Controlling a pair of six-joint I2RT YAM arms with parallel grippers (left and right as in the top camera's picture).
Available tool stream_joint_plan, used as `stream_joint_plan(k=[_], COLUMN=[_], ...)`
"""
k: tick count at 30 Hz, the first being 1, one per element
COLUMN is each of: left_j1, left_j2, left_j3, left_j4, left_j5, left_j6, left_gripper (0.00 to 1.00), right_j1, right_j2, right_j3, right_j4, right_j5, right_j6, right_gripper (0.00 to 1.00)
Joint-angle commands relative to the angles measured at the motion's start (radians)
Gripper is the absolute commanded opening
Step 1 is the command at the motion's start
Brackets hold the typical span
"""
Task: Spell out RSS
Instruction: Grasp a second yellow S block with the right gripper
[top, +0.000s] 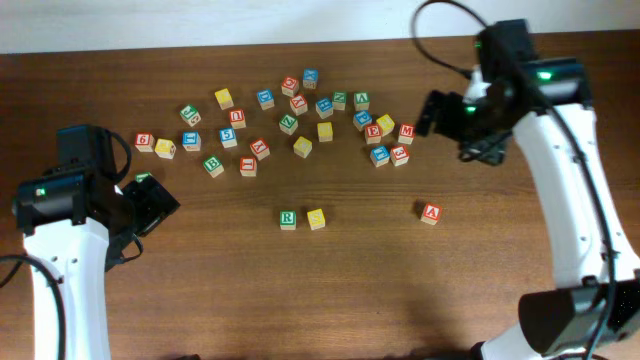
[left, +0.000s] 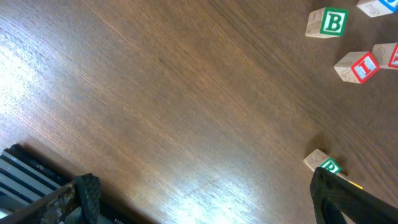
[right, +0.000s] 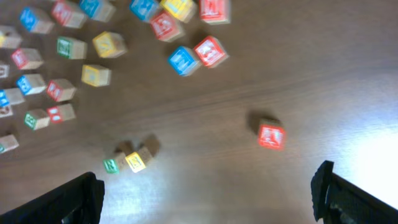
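Note:
A green R block (top: 288, 219) and a yellow S block (top: 316, 218) sit side by side on the wooden table, front of centre. They also show in the right wrist view, R (right: 111, 165) and S (right: 137, 160). A lone red block (top: 430, 212) lies to their right, also seen in the right wrist view (right: 271, 135). My right gripper (top: 438, 110) hovers high at the right of the block pile, open and empty (right: 208, 199). My left gripper (top: 155, 205) is at the left, open and empty (left: 205, 205). A green block (left: 323, 163) lies by its right finger.
Several loose letter blocks in red, blue, yellow and green are scattered across the back of the table (top: 300, 115). A green B block (left: 328, 22) and a red block (left: 357, 66) lie ahead of the left gripper. Blue and red blocks (right: 196, 56) lie ahead of the right gripper.

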Motion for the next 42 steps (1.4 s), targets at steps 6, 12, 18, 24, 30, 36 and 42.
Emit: stream_joint_plan(k=[6, 12, 18, 24, 30, 36, 42], left_j1=[0.003, 0.003, 0.003, 0.003, 0.003, 0.003, 0.003], left_j2=[0.0, 0.0, 0.0, 0.0, 0.0, 0.0, 0.0], left_j3=[0.006, 0.006, 0.006, 0.006, 0.006, 0.006, 0.006], left_j4=[0.002, 0.002, 0.002, 0.002, 0.002, 0.002, 0.002], left_j5=[0.008, 0.008, 0.008, 0.008, 0.008, 0.008, 0.008], left_j6=[0.009, 0.009, 0.009, 0.009, 0.009, 0.009, 0.009], left_gripper=[0.99, 0.99, 0.99, 0.99, 0.99, 0.99, 0.99], right_j1=[0.246, 0.335, 0.34, 0.339, 0.371, 0.377, 0.377], right_j2=[0.174, 0.48, 0.604, 0.64, 0.659, 0.666, 0.569], right_j3=[-0.01, -0.01, -0.01, -0.01, -0.01, -0.009, 0.022], right_j4=[0.352, 0.721, 0.813, 0.832, 0.86, 0.86, 0.814], right_j5=[0.011, 0.056, 0.073, 0.171, 0.176, 0.227, 0.227], right_j6=[-0.097, -0.097, -0.097, -0.097, -0.098, -0.098, -0.098], right_gripper=[0.96, 0.88, 0.65, 0.61, 0.43, 0.29, 0.2])
